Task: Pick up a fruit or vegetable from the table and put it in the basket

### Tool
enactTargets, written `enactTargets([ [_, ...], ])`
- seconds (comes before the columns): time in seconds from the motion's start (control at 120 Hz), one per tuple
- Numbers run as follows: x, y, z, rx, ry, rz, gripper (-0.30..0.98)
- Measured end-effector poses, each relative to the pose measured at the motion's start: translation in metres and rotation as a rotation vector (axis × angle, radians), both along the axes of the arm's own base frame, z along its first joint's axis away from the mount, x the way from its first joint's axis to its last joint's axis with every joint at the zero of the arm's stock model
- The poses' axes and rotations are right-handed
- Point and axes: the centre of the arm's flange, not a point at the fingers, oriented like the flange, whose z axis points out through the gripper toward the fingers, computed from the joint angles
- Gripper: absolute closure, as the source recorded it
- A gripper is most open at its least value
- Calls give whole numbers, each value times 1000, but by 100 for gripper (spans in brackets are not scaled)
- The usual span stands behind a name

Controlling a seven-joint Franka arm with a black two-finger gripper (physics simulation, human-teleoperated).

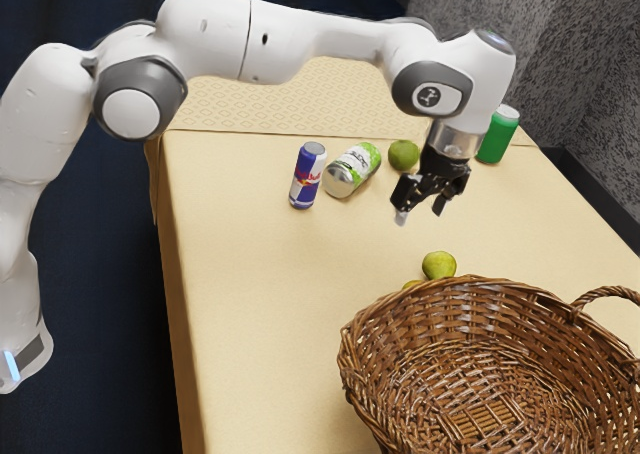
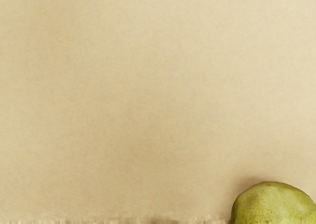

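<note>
Pincer (image 1: 420,212) open, fingers apart, pointing down over the table (image 1: 250,294), upper right of the exterior frame. I see the green pear (image 1: 439,265) on the tabletop, right of centre and a bit low, just above the rim of the wicker basket (image 1: 372,326), which takes up the lower right. A yellowish piece (image 1: 411,285) peeks over that rim, probably another fruit, mostly hidden. Round green fruit (image 1: 403,155) sits upper right, between my pincer and the lying green-and-white can (image 1: 357,165). Blue-and-silver can (image 1: 308,174) upright near upper centre, green can (image 1: 498,136) upright farther up and right. My arm (image 1: 300,49) crosses the top from the left. Wrist view: speckled green fruit (image 2: 271,204) on the tabletop, off to one side of my hand
</note>
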Motion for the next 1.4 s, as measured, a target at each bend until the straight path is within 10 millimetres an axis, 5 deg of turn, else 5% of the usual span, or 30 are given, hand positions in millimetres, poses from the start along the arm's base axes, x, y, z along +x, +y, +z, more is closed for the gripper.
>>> enactTargets([
  [0.108, 22, -15, -35, -21, -29, 1, 0],
  [0.442, 43, -20, -76, -31, -59, -252, 0],
  [0.817, 50, -20, -76, -26, -93, -459, 0],
  [1.4, 81, -7, -111, -31, -133, -609, 0],
])
